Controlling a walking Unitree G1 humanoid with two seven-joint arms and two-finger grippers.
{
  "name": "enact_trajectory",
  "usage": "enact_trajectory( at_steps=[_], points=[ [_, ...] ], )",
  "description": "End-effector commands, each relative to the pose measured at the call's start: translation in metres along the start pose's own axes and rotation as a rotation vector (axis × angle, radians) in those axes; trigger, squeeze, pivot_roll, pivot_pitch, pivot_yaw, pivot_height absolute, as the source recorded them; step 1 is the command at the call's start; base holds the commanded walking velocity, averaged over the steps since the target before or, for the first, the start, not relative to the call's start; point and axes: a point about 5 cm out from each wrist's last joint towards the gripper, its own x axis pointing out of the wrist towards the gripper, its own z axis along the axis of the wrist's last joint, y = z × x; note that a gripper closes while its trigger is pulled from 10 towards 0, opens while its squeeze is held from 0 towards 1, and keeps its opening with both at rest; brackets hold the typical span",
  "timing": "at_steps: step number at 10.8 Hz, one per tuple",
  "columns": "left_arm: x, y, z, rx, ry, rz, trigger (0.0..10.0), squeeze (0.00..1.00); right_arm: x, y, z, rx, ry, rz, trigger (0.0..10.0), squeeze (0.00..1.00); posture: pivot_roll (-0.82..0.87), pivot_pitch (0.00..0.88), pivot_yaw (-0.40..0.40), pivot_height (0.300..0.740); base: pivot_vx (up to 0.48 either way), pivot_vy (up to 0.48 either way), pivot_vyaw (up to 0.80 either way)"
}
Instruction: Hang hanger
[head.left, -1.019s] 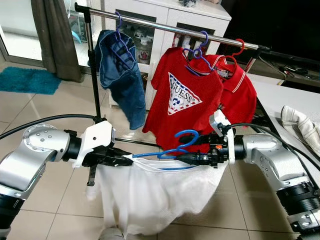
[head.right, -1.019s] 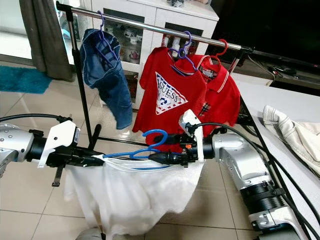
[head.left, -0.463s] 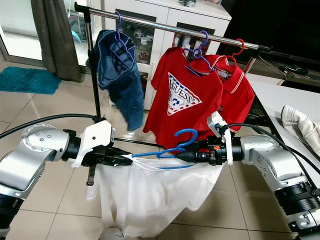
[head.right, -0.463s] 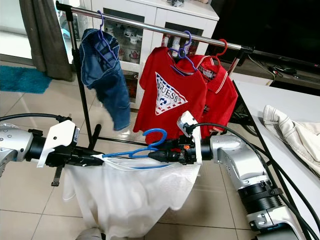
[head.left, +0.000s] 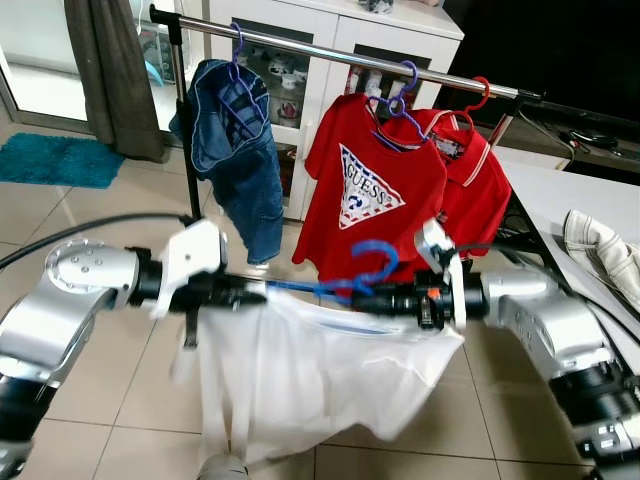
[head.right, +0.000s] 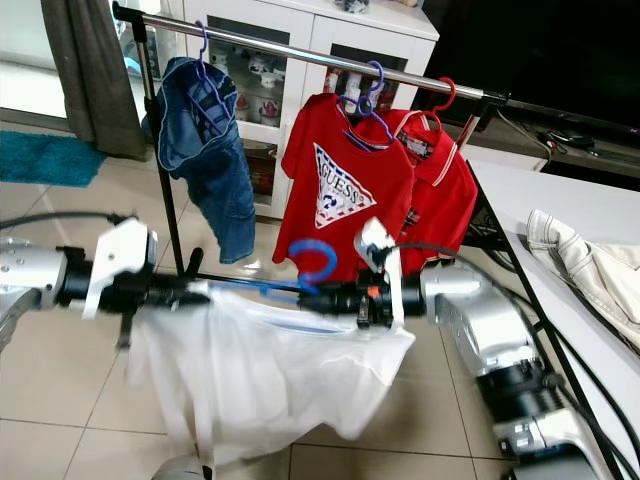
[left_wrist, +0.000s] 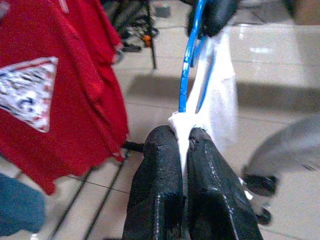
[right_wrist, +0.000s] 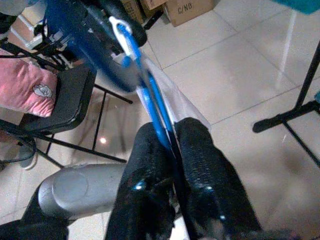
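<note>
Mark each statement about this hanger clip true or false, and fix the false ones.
1. Both grippers grip the blue hanger. True: left gripper and right gripper are shut on it.
2. The white garment lies on the floor. False: it hangs from the hanger.
3. The blue hanger's hook is on the rail. False: it is below the rail.
4. Two red shirts hang on the rail. True.

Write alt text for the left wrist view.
The left gripper is shut on the end of a blue hanger carrying a white garment, jaws pinching fabric and wire together. A red printed T-shirt hangs beside it above a tiled floor.
</note>
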Motion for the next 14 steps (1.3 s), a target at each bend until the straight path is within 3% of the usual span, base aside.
enact_trajectory(
  at_steps=[1, 2, 3, 6, 7, 9, 10, 11, 12, 14],
  points=[
    [0.0, 0.006, 0.015, 0.074, -0.047, 0.027, 10.0, 0.0, -0.003, -0.001, 0.005, 0.011, -0.022, -0.005, 0.0, 0.0, 0.16, 0.0, -0.126, 0.74, 0.0, 0.0, 0.0],
    [0.0, 0.005, 0.017, 0.067, -0.072, 0.007, 10.0, 0.59, -0.003, -0.001, 0.005, 0.017, -0.026, 0.0, 0.0, 0.0, 0.16, 0.0, -0.123, 0.74, 0.0, 0.0, 0.0],
    [0.0, 0.004, 0.019, 0.059, -0.098, -0.009, 10.0, 1.0, -0.004, -0.001, 0.003, 0.018, -0.024, -0.001, 0.0, 0.0, 0.16, 0.0, -0.123, 0.74, 0.0, 0.0, 0.0],
    [-0.001, 0.003, 0.028, 0.082, -0.165, -0.026, 10.0, 1.0, -0.007, -0.004, 0.001, 0.022, -0.013, -0.025, 0.0, 0.0, 0.17, 0.0, -0.112, 0.74, 0.0, 0.0, 0.0],
    [-0.001, 0.003, 0.03, 0.096, -0.179, -0.02, 10.0, 0.0, -0.007, -0.005, 0.002, 0.01, -0.024, -0.029, 0.0, 0.0, 0.17, 0.0, -0.106, 0.74, 0.0, 0.0, 0.0],
    [-0.003, 0.007, 0.034, 0.091, -0.213, -0.008, 10.0, 0.0, -0.007, -0.005, 0.0, 0.006, -0.031, -0.065, 0.0, 0.0, 0.16, 0.0, -0.097, 0.74, 0.0, 0.0, 0.0],
    [-0.007, 0.022, 0.033, 0.053, -0.209, 0.15, 10.0, 0.0, -0.007, -0.01, -0.004, 0.004, -0.036, -0.148, 0.0, 0.0, 0.16, 0.0, -0.084, 0.74, 0.0, 0.0, 0.0],
    [-0.01, 0.027, 0.032, 0.026, -0.21, 0.222, 10.0, 0.0, -0.007, -0.013, -0.005, 0.008, -0.048, -0.193, 0.0, 0.0, 0.16, 0.0, -0.081, 0.74, 0.0, 0.0, 0.0],
    [-0.015, 0.031, 0.026, -0.08, -0.265, 0.479, 10.0, 0.0, -0.007, -0.018, -0.006, 0.063, -0.144, -0.328, 0.0, 0.0, 0.15, 0.0, -0.084, 0.74, 0.0, 0.0, 0.0],
    [-0.002, 0.02, 0.014, -0.207, -0.301, 0.618, 10.0, 0.0, -0.002, -0.018, -0.004, 0.111, -0.233, -0.382, 0.0, 0.0, 0.16, 0.0, -0.097, 0.74, 0.0, 0.0, 0.0]
  ],
)
